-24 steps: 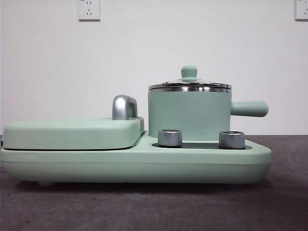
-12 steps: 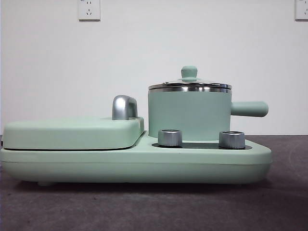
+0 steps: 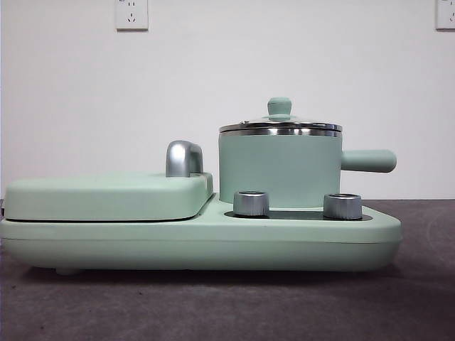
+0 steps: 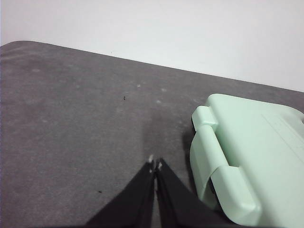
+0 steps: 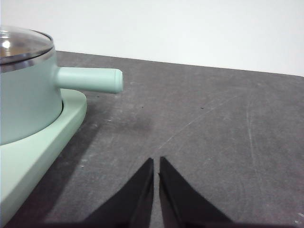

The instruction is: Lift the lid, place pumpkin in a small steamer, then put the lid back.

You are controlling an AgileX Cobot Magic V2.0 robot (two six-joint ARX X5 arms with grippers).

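Lid on the steamer; both arms wait over the table.
The lid (image 3: 280,125) sits closed on the small steamer (image 3: 279,170), handle pointing to 3 o'clock, on the appliance base (image 3: 199,245); left gripper (image 4: 155,165) and right gripper (image 5: 156,161) hang with jaws together above the table (image 5: 213,137), touching nothing.

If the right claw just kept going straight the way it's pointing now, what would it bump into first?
Probably nothing: ahead of the right gripper only bare grey table shows, up to the white wall. The small steamer and its side handle sit off to one side, though depth is uncertain.
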